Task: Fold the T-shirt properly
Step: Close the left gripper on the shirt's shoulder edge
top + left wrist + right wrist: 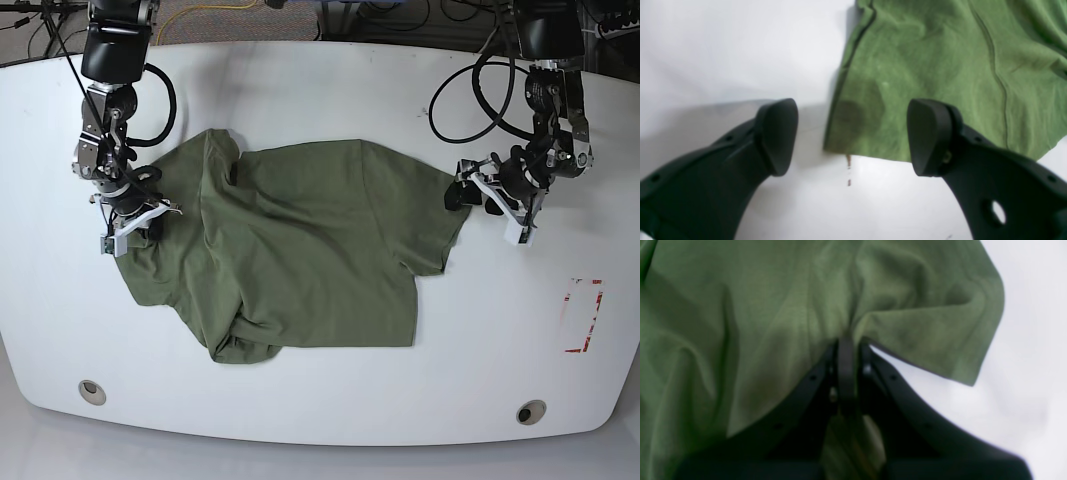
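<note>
The olive-green T-shirt [300, 250] lies rumpled across the middle of the white table [330, 90], its lower left part bunched and folded over. At its left edge my right gripper [138, 222] is shut on a pinch of the cloth; the right wrist view shows the fabric [773, 306] gathered into creases at the closed fingertips of that gripper [846, 350]. My left gripper [472, 195] stands open at the shirt's right sleeve. In the left wrist view the sleeve corner [923, 66] lies on the table between and just beyond the spread black fingers [776, 133] of the left gripper [851, 136], nothing held.
A red rectangular marking [583, 315] is on the table at the right. Two round holes [92, 391] sit near the front edge. Cables lie along the back edge. A short brownish dashed mark [848, 170] shows on the table just below the sleeve corner.
</note>
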You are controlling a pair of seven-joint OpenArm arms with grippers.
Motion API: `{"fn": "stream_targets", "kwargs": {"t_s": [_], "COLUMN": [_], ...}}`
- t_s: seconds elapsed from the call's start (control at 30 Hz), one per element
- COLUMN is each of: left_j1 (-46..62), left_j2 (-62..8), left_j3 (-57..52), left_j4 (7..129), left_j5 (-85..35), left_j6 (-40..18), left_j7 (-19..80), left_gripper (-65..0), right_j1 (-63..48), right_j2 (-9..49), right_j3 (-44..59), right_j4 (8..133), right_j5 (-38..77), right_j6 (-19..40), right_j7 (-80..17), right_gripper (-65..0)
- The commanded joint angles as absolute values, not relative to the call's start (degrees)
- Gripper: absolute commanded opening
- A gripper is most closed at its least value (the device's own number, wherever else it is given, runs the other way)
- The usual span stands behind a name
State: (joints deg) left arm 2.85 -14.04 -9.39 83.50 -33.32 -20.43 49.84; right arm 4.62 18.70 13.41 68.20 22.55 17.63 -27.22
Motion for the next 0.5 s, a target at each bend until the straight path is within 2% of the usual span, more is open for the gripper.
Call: {"fn": "stream_targets", "kwargs": {"t_s": [0.0,0.13,0.33,0.47], "left_j1": [2.86,2.86,2.51,2.33], "left_j2": [-14.20,-14.02,-14.02,-14.02], "left_j3": [-8.75,-8.75,-8.66,-8.66], "left_j4": [83.65,83.65,83.03,80.84], "left_j5": [-33.36,-33.36,-33.36,-33.36], "left_j6": [-20.35,-20.35,-20.35,-20.35], "left_j7": [51.38,51.38,51.38,51.30], "left_gripper": [-16.7,-20.4,-33.1,-38.8], "right_j1": [4.97,4.97,4.97,4.97], "right_j2": [19.38,19.47,19.47,19.47], "right_j3": [13.49,13.58,13.58,13.58], "right_j4": [68.88,68.88,69.05,69.05], "right_j5": [22.20,22.20,22.20,22.20], "right_j6": [17.63,17.63,17.63,17.63], "right_j7": [-28.35,-28.35,-28.35,-28.35], "right_gripper": [-65.0,-65.0,-65.0,-65.0]}}
